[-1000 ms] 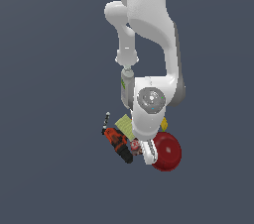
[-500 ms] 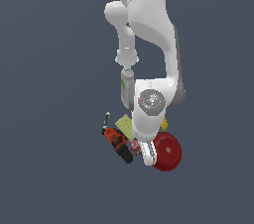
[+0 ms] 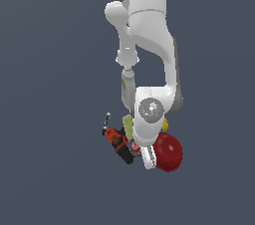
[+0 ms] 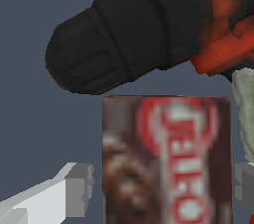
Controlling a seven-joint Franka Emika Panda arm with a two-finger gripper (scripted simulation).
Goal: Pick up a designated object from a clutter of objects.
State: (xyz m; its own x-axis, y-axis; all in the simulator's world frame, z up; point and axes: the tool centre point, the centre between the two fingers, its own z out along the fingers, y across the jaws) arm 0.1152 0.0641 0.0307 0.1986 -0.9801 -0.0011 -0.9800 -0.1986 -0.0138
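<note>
**Supervisor:** Report label and tool state.

**Operator:** I read white letters in a red oval on the can (image 4: 166,161); they are soft but spell JELL-O. The gripper (image 4: 163,188) stands wide, one finger (image 4: 79,188) on each side, neither pad touching. The can lies beside the drill (image 4: 134,34), near the red bowl (image 3: 168,152).

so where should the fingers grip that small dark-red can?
Across the two straight sides of the small dark-red can, mid-body, coming straight in along the wrist view. One light-grey finger already flanks each side with a gap. The black drill end sits beyond the can, so don't overshoot.
</note>
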